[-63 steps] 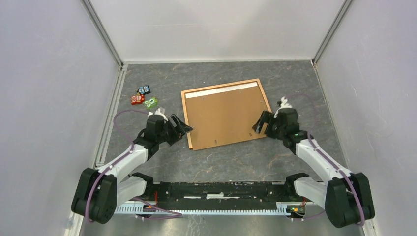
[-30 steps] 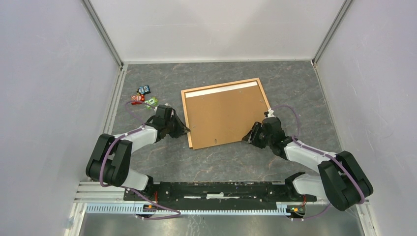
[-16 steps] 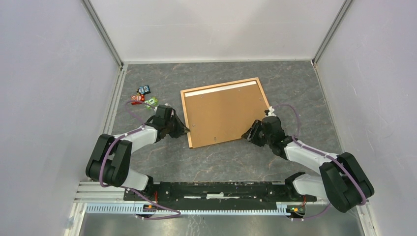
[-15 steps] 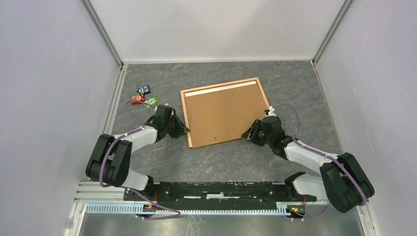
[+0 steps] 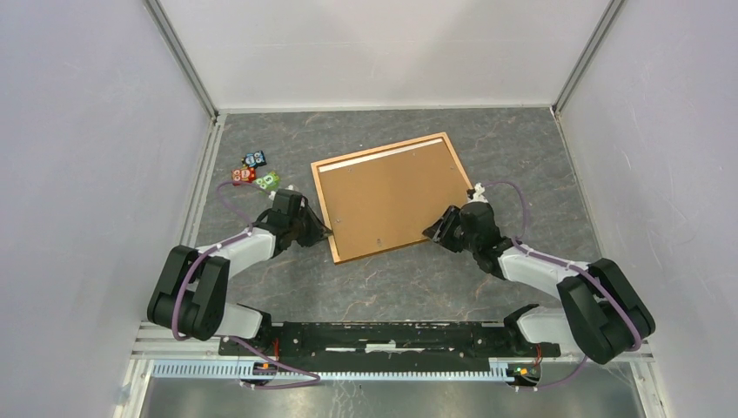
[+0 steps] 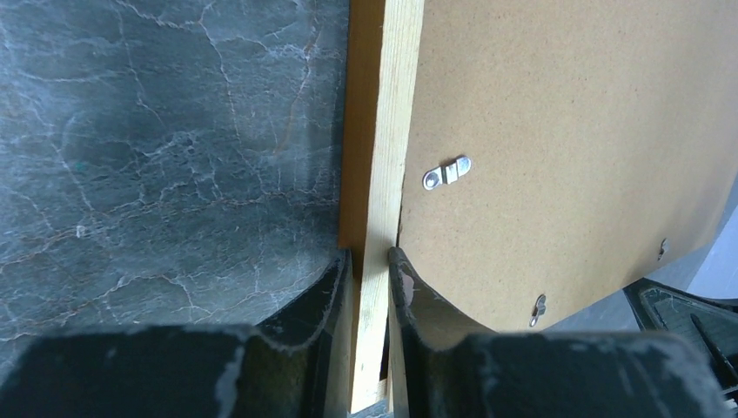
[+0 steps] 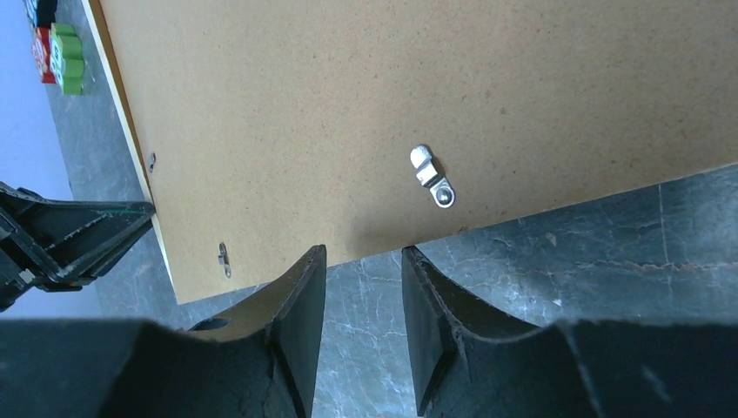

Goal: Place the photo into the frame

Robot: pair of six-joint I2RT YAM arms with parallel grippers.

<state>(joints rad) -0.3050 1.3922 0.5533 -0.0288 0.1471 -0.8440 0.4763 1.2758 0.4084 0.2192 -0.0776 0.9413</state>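
The frame [image 5: 392, 196] lies back-up on the table, its brown fibreboard back [image 6: 557, 131] facing me with small metal clips [image 7: 432, 177] on it. My left gripper [image 5: 320, 232] is shut on the frame's pale wooden left rail [image 6: 392, 131], one finger on each side [image 6: 370, 261]. My right gripper [image 5: 435, 233] stands open at the frame's near right edge [image 7: 557, 187]. Its tips [image 7: 361, 252] reach that edge, and only table shows between them. The photo is hidden. A thin white strip [image 5: 383, 158] runs along the back's far edge; I cannot tell what it is.
Small red, green and blue blocks [image 5: 254, 172] sit on the table left of the frame, and they show again at the top left of the right wrist view [image 7: 63, 54]. Grey walls close in the dark marbled table [image 5: 392, 287] on three sides.
The frame has slid left and turned a little anticlockwise. Both grippers have moved left along with it, the left still holding the rail.
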